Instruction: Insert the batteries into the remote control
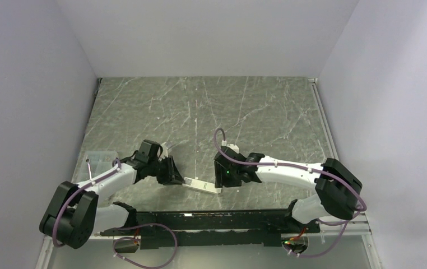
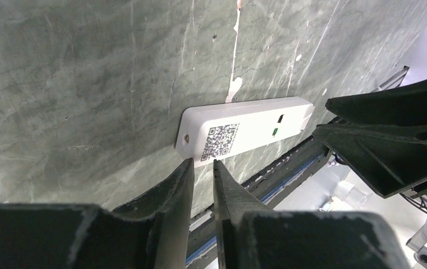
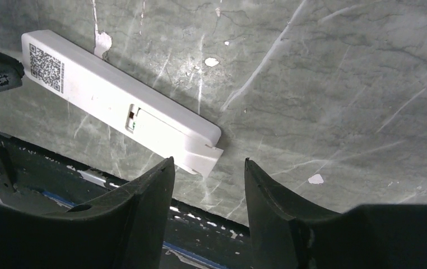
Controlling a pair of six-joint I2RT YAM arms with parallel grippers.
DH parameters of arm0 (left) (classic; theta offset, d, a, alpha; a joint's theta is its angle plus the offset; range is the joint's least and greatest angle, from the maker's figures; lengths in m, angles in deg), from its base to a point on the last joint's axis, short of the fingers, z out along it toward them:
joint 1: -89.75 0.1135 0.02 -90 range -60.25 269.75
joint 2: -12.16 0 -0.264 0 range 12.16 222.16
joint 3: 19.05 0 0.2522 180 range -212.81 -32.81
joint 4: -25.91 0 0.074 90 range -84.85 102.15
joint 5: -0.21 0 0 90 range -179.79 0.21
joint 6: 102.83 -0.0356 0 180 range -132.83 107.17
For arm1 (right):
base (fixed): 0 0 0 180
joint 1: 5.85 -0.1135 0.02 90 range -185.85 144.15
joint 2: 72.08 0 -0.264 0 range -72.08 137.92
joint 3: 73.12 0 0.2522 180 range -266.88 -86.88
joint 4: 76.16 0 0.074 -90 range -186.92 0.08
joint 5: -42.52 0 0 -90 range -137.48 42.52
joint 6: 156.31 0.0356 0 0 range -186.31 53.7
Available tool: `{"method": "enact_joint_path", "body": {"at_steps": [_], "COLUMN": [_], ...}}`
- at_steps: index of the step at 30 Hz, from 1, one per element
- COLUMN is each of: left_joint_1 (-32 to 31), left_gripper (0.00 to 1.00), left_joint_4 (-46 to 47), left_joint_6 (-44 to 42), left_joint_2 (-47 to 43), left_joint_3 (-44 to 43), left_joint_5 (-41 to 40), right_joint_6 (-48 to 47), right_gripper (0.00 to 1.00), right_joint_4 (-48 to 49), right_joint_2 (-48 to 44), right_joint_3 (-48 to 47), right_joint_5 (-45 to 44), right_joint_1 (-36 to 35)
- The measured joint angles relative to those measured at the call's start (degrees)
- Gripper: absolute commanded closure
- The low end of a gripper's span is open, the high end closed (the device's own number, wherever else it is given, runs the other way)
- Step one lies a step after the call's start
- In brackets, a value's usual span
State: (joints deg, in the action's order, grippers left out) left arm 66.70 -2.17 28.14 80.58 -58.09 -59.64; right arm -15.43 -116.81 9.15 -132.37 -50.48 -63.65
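The white remote control (image 1: 203, 185) lies on the marble table between my two grippers, back side up, with a QR code at its left end. It also shows in the left wrist view (image 2: 245, 130) and the right wrist view (image 3: 116, 103). Its flat back cover (image 3: 203, 158) sticks out a little past the right end. A small dark slot and a green speck (image 3: 131, 119) show mid-back. No batteries are in view. My left gripper (image 1: 177, 178) (image 2: 203, 161) is nearly shut and empty, at the QR end. My right gripper (image 1: 221, 182) (image 3: 208, 161) is open and empty, at the cover end.
A clear plastic box (image 1: 99, 159) sits at the left table edge behind my left arm. A black rail (image 1: 211, 221) runs along the near edge, just below the remote. My right gripper's fingers (image 2: 390, 140) show in the left wrist view. Walls enclose the table.
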Motion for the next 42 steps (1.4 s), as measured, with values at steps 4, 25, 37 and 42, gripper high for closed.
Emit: {"method": "enact_joint_path", "body": {"at_steps": [4, 25, 37, 42], "left_joint_1": [-0.15, -0.68, -1.18, -1.20], "left_gripper": [0.67, 0.46, 0.46, 0.46], "left_joint_4": [-0.17, 0.37, 1.57, 1.64], "left_joint_6": [0.42, 0.44, 0.44, 0.44], "left_joint_2": [-0.72, 1.03, 1.60, 1.64], "left_joint_3": [0.74, 0.90, 1.27, 1.29], "left_joint_5": [0.00, -0.04, -0.02, -0.02], "right_joint_6": [0.26, 1.31, 2.12, 2.56], "right_gripper": [0.43, 0.36, 0.36, 0.36], "right_joint_4": [0.04, 2.08, 2.12, 1.88], "right_joint_2": [0.00, 3.19, 5.09, 5.09], "right_joint_3": [0.26, 0.63, -0.52, -0.85], "right_joint_5": [0.11, 1.07, 1.29, 0.46], "right_joint_1": [0.24, 0.24, 0.24, 0.24]}}
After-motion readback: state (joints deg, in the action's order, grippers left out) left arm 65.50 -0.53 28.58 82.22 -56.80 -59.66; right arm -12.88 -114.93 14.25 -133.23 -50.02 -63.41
